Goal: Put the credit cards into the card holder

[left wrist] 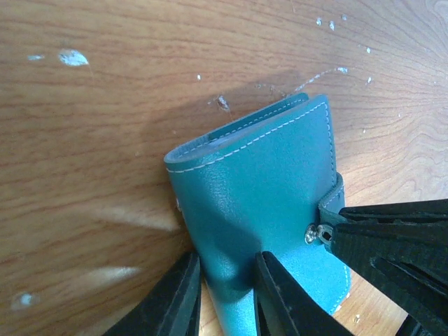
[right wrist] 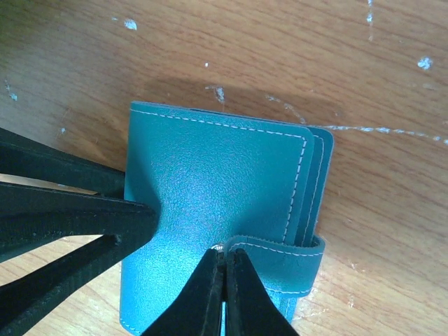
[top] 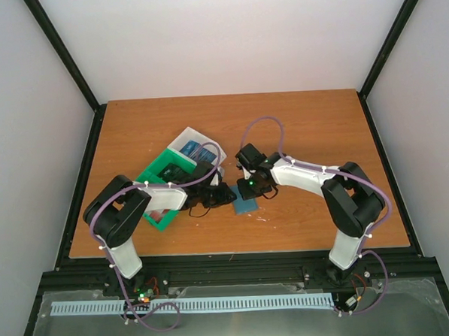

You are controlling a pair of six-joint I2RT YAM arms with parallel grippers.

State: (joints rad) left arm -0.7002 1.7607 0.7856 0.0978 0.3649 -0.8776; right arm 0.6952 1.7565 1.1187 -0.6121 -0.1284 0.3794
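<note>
From above, the card holder (top: pixel 244 206) lies closed on the table (top: pixel 320 133) between both grippers, credit cards (top: pixel 202 150) waiting in the white bin (top: pixel 184 138). The left wrist view shows the left gripper (left wrist: pixel 225 294) part open around its soft, teal edge. Both wrist views show the right gripper (right wrist: pixel 224 294) pinched shut at the snap strap (right wrist: pixel 280 252), probably the best place to pull.

The top external camera looks down from above and behind the arm bases, covering the whole table (top: pixel 302 216). Both wrist cameras face down at close range. All three views share the card holder (top: pixel 244 206) (left wrist: pixel 259 203) (right wrist: pixel 217 210).
</note>
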